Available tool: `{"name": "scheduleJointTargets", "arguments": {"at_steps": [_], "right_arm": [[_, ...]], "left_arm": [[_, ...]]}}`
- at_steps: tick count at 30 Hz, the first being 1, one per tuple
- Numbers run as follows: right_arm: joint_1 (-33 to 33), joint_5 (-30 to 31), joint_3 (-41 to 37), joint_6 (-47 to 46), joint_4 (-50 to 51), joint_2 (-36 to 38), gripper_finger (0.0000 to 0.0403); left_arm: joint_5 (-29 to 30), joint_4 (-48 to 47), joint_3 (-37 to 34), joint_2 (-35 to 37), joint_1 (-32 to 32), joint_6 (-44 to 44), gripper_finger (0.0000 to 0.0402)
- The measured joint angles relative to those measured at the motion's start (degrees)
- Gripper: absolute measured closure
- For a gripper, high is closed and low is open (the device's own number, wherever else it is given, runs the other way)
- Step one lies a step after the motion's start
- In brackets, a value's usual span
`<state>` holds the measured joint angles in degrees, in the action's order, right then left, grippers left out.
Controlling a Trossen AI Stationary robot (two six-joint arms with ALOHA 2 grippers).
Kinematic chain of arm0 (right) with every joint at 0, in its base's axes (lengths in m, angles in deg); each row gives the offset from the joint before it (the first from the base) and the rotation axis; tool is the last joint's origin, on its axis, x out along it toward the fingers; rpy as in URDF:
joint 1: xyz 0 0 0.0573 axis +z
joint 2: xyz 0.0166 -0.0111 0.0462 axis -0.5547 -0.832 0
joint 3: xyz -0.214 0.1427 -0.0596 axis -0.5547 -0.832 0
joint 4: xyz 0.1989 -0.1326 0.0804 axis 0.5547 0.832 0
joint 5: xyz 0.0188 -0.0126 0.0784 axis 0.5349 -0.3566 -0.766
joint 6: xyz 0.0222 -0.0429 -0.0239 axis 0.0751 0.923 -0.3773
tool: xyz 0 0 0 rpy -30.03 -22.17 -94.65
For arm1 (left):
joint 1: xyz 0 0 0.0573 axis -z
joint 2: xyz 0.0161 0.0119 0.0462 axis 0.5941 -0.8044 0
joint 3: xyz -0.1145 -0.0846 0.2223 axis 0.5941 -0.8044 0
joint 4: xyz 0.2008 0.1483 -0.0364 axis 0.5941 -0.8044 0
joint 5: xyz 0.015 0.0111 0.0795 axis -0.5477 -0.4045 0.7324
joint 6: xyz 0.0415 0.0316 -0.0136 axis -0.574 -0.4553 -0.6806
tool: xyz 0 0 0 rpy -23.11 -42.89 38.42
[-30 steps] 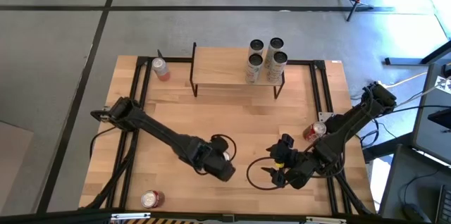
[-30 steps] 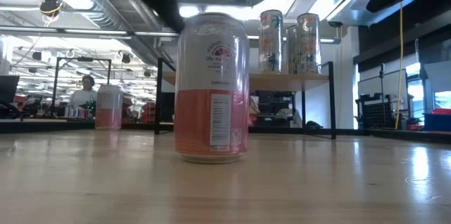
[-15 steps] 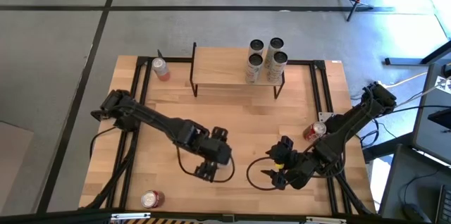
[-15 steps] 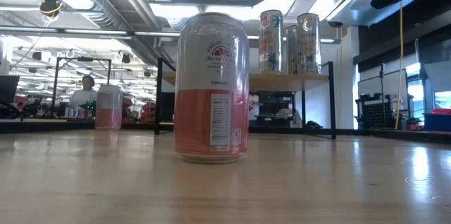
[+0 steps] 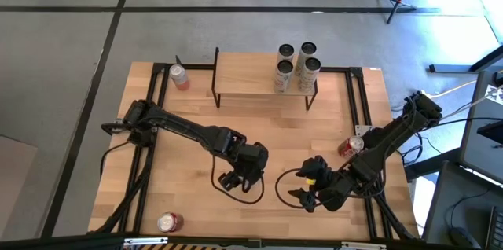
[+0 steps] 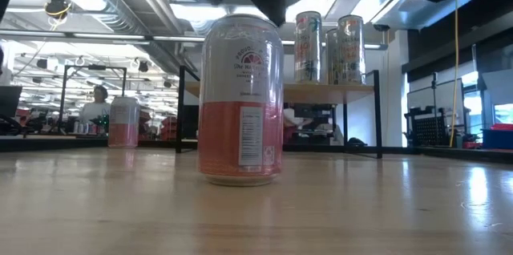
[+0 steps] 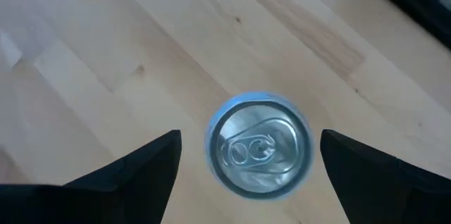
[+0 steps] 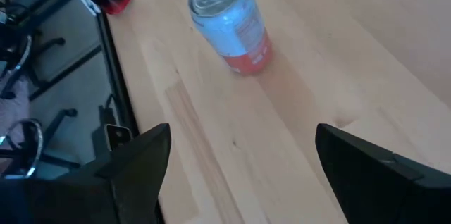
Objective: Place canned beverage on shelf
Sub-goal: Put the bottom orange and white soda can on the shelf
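From overhead, the left gripper (image 5: 238,178) is hanging wide open directly over a standing can near the table's front middle, holding nothing. The right gripper (image 5: 303,195) is waiting just beside it, fingers spread and empty. The shelf (image 5: 251,73) is sitting well beyond both grippers, carrying four tall cans (image 5: 296,66) bunched at its right end. Another can (image 5: 180,77) is standing on the table (image 5: 275,132) beside the shelf's left legs, one (image 5: 169,222) is standing at the front left edge, and one (image 5: 350,146) is standing beside the right arm.

At table height, the pink-and-white can (image 6: 241,99) is standing upright beneath dark gripper parts; its small label print is too fine to read. A person (image 6: 98,103) is sitting far off in the room.

Through the left wrist camera, the can's silver top (image 7: 258,146) is lying between and below the spread fingers (image 7: 141,171), untouched.

Through the right wrist camera, the same can (image 8: 231,23) is standing ahead of that gripper's parted fingers (image 8: 134,160).
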<state>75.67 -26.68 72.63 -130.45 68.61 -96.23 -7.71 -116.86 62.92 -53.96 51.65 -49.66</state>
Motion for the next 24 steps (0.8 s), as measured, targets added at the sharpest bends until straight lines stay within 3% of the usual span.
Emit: {"name": "scheduleJointTargets", "arguments": {"at_steps": [9, 16, 20, 24], "right_arm": [[0.0, 0.5, 0.0, 0.0, -0.8, 0.0, 0.0064], [0.0, 0.6, 0.0, 1.9, -0.4, 0.0, 0.0064], [0.0, 0.5, 0.0, 2.2, -0.3, 0.0, 0.0064], [0.0, 0.5, 0.0, 3.8, -0.2, 0.0, 0.0064]], "left_arm": [[-0.5, -0.2, 0.0, -3.0, 0.4, -1.3, 0.0076], [2.8, -0.7, 0.1, -4.3, 0.5, 5.9, 0.0107], [4.6, -0.5, 0.1, -4.2, 0.5, 18.2, 0.0138], [7.4, -0.8, 0.1, -4.2, 0.5, 42.0, 0.0147]]}}
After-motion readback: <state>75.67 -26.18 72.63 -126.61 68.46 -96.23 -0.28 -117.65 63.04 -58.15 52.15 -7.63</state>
